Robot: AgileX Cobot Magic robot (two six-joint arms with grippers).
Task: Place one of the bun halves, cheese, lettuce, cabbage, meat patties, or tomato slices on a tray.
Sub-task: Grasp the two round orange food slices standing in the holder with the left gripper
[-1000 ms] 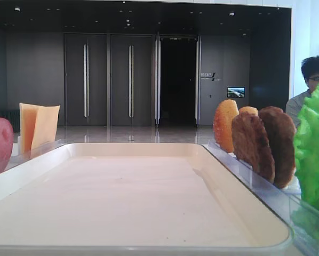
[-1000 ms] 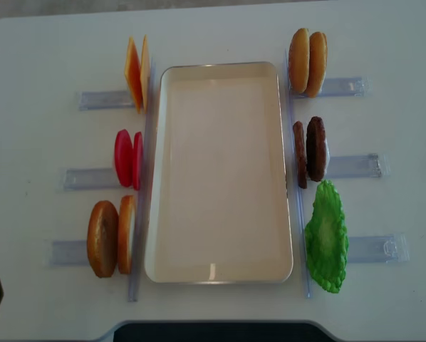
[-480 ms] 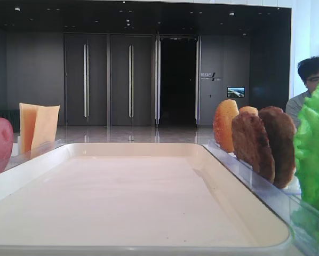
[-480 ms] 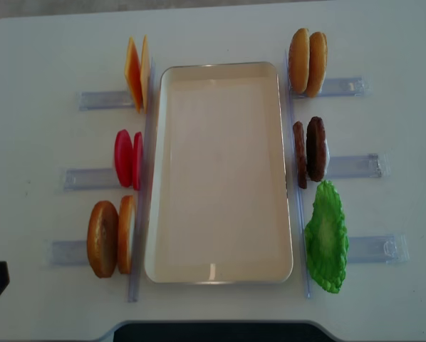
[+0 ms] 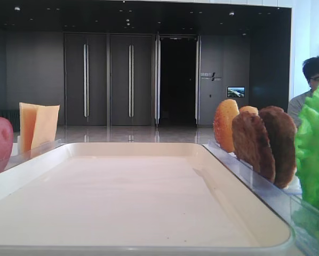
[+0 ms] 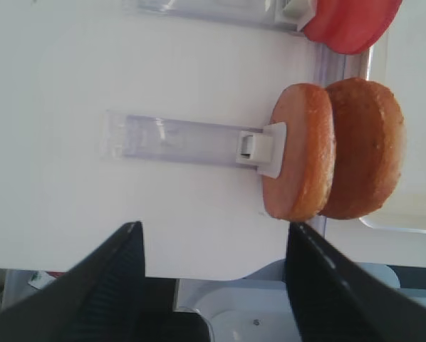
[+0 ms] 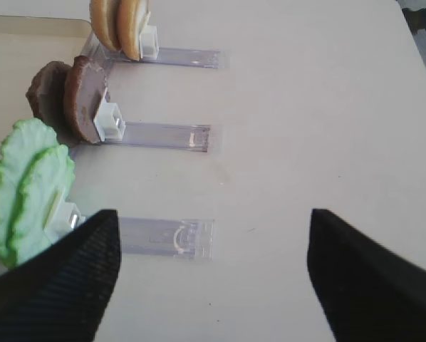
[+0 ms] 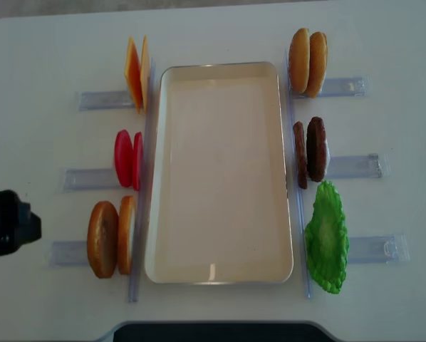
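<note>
The cream tray (image 8: 220,66) lies empty mid-table. Left of it stand cheese (image 8: 136,73), tomato slices (image 8: 127,159) and two bun halves (image 8: 111,239). Right of it stand two more bun halves (image 8: 307,62), meat patties (image 8: 309,151) and lettuce (image 8: 327,239). No cabbage shows apart from the lettuce. My left gripper (image 6: 216,278) is open and empty over the table's left side, short of the near bun halves (image 6: 302,160). Its arm (image 8: 10,223) shows at the left edge. My right gripper (image 7: 209,278) is open over bare table beside the lettuce (image 7: 28,185).
Each food pair stands in a clear plastic holder (image 8: 355,165) whose rail sticks outward from the tray. The table's front edge (image 8: 213,326) is close below the tray. A person (image 5: 315,80) sits beyond the far right.
The left arm has come up from the lower-left corner of the overhead view to level with the near bun halves. The food and the tray have not moved.
</note>
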